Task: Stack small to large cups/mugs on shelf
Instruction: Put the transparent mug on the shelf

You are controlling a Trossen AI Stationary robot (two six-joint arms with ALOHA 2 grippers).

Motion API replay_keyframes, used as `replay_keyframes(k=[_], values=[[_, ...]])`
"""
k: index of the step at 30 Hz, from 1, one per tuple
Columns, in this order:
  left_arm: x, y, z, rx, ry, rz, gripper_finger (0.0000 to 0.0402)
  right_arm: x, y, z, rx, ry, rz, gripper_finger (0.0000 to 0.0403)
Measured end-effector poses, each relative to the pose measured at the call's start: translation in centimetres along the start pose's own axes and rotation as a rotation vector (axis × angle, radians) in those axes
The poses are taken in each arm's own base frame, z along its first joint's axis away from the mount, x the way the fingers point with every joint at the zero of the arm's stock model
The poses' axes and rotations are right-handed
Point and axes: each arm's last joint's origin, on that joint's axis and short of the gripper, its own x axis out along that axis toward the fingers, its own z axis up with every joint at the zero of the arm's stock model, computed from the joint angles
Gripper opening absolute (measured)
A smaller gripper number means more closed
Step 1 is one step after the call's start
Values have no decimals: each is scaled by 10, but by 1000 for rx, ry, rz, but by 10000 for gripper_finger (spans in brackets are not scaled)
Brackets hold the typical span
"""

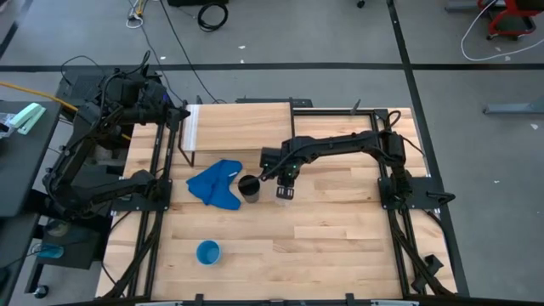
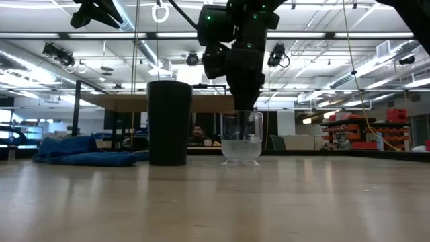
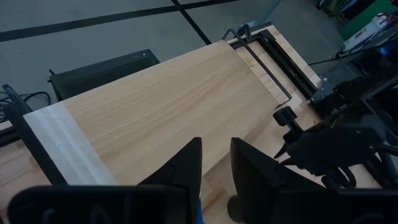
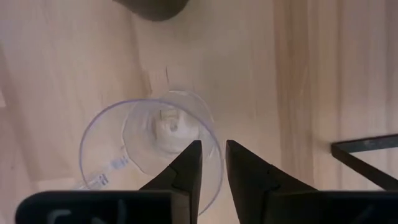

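Note:
The small clear cup [image 1: 285,194] stands upright mid-table, also in the low view [image 2: 242,138]. My right gripper [image 4: 213,158] comes down on it from above and is shut on its rim. The black cup [image 1: 250,188] stands upright just to its left, beside the blue cloth [image 1: 216,184]. The light blue cup [image 1: 208,252] stands near the table's near edge. The light-wood shelf [image 1: 242,125] stands on thin black legs at the far side. My left gripper [image 3: 215,163] hovers shut and empty over the shelf's left end. My right gripper pinches the clear cup's rim wall [image 4: 217,146] on one side, one finger [image 4: 186,168] inside the cup and one outside. The fingers point straight down. The cup stays upright with its base [image 2: 240,161] at tabletop level; whether it rests there I cannot tell.
The black cup and the blue cloth lie close to the left of my right gripper. Black metal frame rails [image 1: 399,183] run along the table's left and right sides. Bare tabletop [image 1: 340,238] lies toward the near right.

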Motion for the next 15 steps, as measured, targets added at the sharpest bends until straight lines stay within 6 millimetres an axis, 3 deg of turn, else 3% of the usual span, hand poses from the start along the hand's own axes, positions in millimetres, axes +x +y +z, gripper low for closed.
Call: replay_keyframes(k=[8, 15], values=[[0, 0, 0, 0, 0, 0, 89, 0, 0, 0, 33, 1, 0, 61], [0, 0, 0, 0, 0, 0, 85, 0, 5, 0, 64, 0, -2, 14]])
